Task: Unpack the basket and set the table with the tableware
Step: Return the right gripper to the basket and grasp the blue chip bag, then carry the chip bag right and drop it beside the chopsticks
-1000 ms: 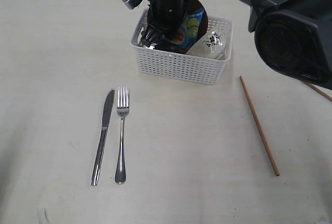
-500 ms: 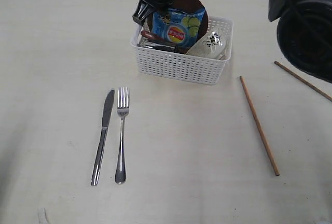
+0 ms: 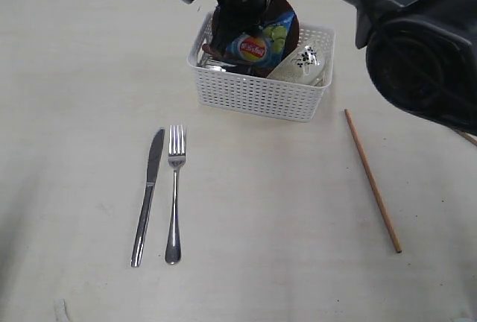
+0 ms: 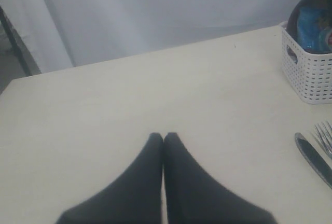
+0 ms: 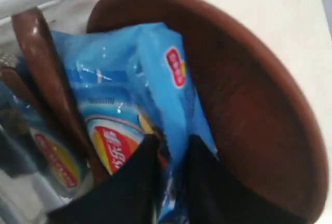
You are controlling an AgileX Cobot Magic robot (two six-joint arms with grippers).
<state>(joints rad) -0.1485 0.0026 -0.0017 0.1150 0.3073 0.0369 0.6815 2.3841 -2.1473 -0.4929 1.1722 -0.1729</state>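
The white basket (image 3: pixel 257 95) stands at the back of the table (image 3: pixel 82 76). It holds a brown plate (image 5: pixel 259 110), a blue chips bag (image 5: pixel 150 63), a wooden spoon (image 5: pixel 44 73) and a white bowl (image 3: pixel 302 68). My right gripper (image 5: pixel 174 141) reaches into the basket, its fingers closing on a fold of the chips bag in front of the plate. In the exterior view that gripper (image 3: pixel 237 27) is above the basket's left half. A knife (image 3: pixel 147 195) and fork (image 3: pixel 174 188) lie side by side on the table. My left gripper (image 4: pixel 163 137) is shut and empty over bare table.
One chopstick (image 3: pixel 373 180) lies on the table right of the basket, and the tip of another (image 3: pixel 468 137) shows under the right arm's bulky dark base (image 3: pixel 425 61). The left wrist view catches the basket (image 4: pixel 308 76) and the knife (image 4: pixel 314 159) at its edge.
The right gripper lifted out of the basket with its jaws apart, then came back down and is closing on the top of the chips bag. The bag now looks more crumpled.
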